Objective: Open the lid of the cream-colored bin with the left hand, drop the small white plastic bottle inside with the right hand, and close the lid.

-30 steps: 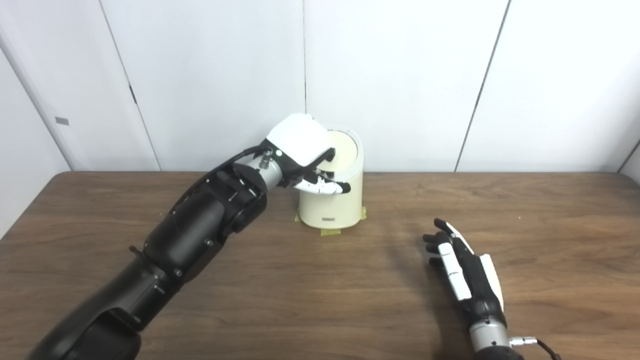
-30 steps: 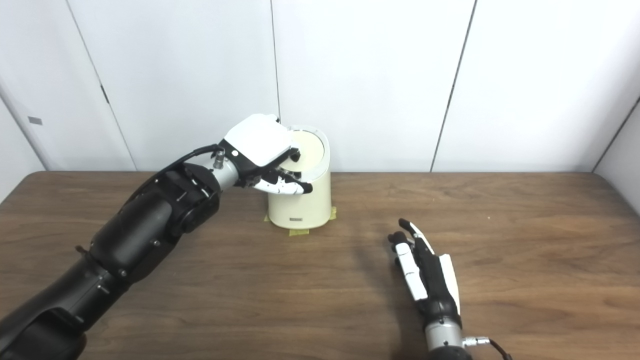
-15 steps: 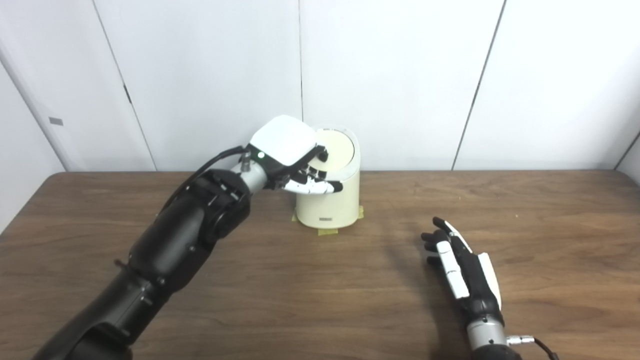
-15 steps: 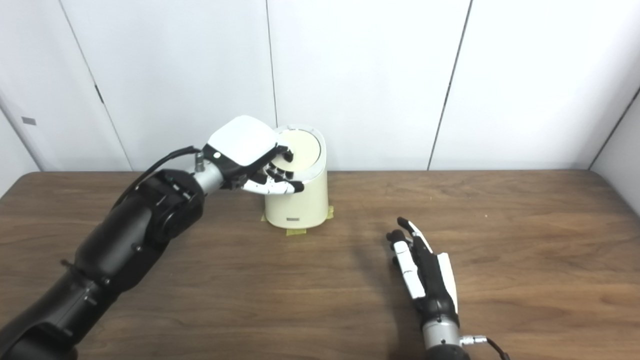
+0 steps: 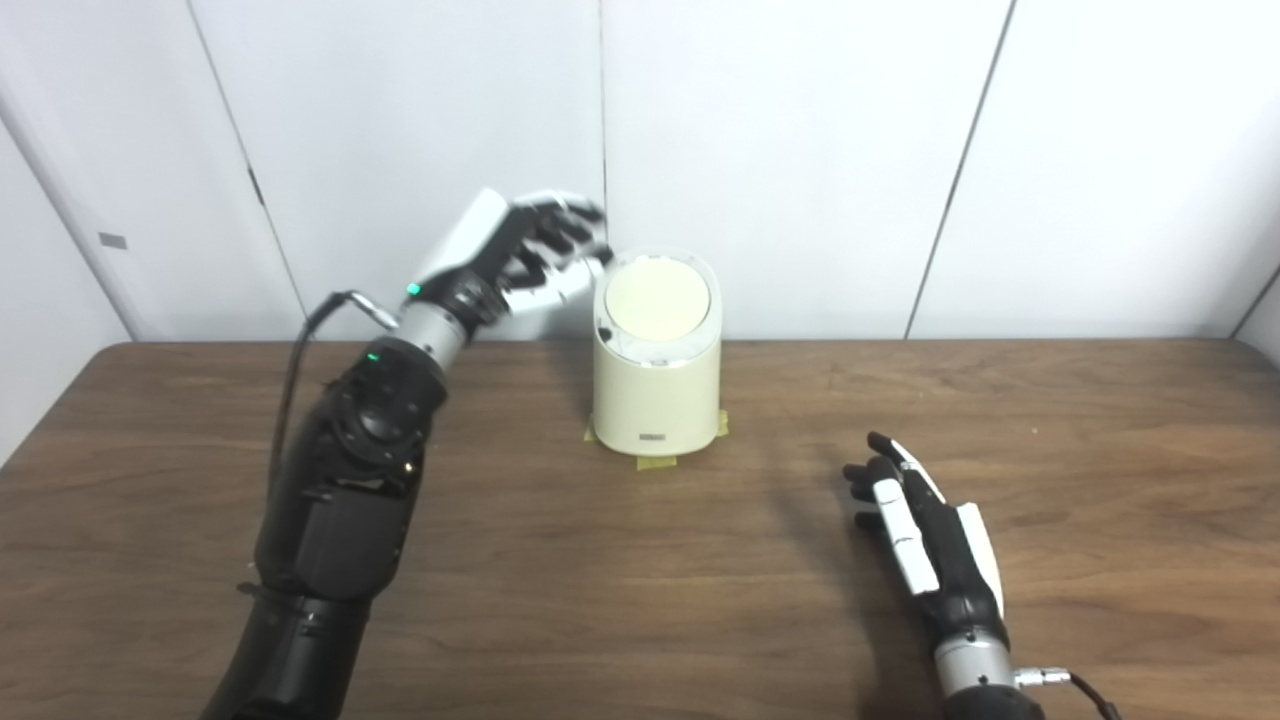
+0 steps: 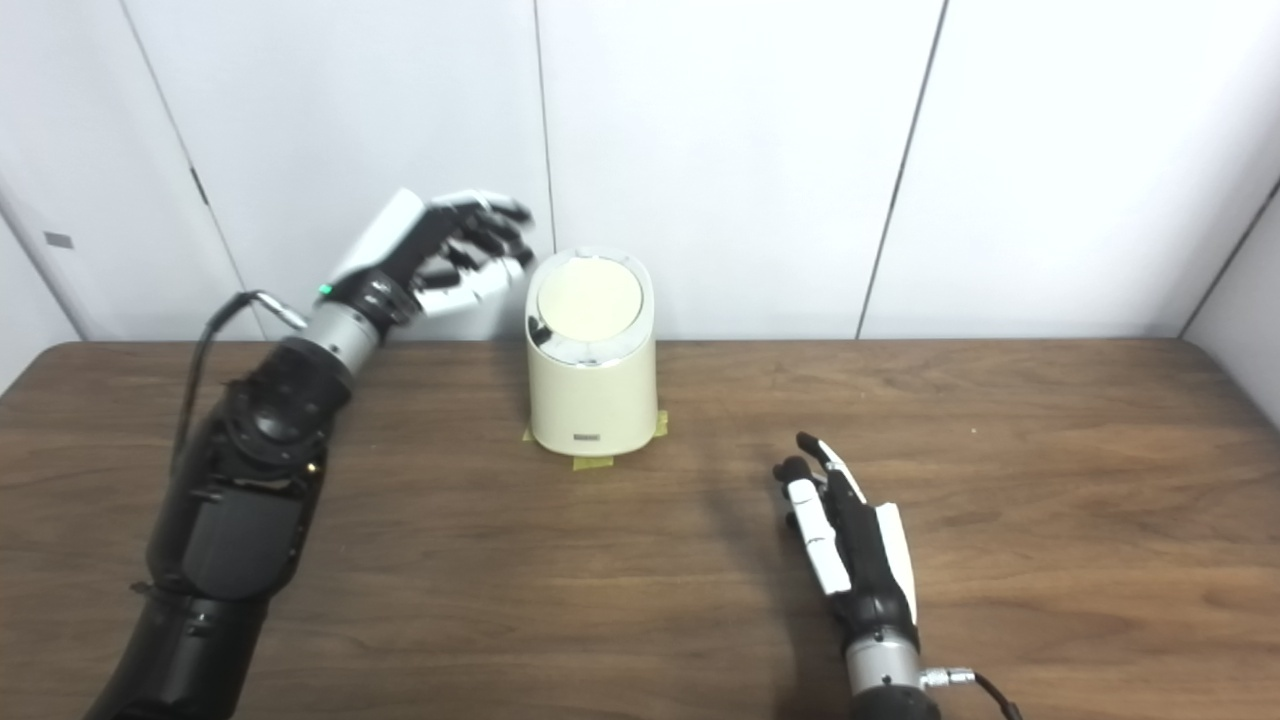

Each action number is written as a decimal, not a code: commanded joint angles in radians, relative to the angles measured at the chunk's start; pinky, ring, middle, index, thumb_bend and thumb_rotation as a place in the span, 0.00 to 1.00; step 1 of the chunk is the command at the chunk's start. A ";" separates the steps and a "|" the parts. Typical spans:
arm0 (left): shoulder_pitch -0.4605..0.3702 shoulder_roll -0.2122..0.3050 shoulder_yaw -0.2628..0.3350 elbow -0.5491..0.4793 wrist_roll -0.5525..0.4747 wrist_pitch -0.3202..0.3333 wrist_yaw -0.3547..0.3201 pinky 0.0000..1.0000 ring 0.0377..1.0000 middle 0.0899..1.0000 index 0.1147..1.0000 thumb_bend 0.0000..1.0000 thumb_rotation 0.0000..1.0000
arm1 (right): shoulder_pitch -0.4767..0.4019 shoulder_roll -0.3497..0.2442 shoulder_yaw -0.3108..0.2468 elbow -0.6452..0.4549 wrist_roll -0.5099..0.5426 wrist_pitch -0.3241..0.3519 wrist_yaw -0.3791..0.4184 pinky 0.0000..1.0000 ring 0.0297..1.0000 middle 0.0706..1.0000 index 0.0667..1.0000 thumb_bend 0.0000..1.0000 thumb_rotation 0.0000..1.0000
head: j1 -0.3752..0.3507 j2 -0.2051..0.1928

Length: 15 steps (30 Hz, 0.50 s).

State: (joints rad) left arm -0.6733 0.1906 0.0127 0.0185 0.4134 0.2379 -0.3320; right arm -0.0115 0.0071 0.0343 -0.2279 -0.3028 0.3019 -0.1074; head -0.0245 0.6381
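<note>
The cream-colored bin (image 5: 656, 385) stands at the back middle of the table, its round lid (image 5: 657, 300) shut and tilted toward me. My left hand (image 5: 520, 250) moves through the air just left of the lid, fingers partly curled, touching nothing. My right hand (image 5: 925, 535) is held part open on its side just above the table to the bin's front right, holding nothing. No small white bottle shows in either view.
Yellow tape tabs (image 5: 657, 461) stick out from under the bin's base. White wall panels (image 5: 800, 150) stand right behind the bin. The brown wooden table (image 5: 600, 580) stretches wide to both sides.
My left hand has lifted off the bin's lid, swung up and to the left, and its fingers have curled in more. The lid now shows whole and shut. The right hand has stayed put.
</note>
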 commanded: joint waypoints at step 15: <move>0.319 -0.056 0.130 -0.403 -0.324 0.126 0.125 0.80 0.80 0.81 0.83 0.34 0.68 | -0.018 -0.027 -0.015 -0.029 0.024 -0.030 0.015 0.66 0.77 0.76 0.86 0.48 1.00 | 0.006 0.003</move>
State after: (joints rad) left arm -0.3350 0.1422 0.1357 -0.3456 0.1144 0.3625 -0.2328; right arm -0.0130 -0.0126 0.0272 -0.2291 -0.2870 0.2992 -0.0935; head -0.0169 0.6397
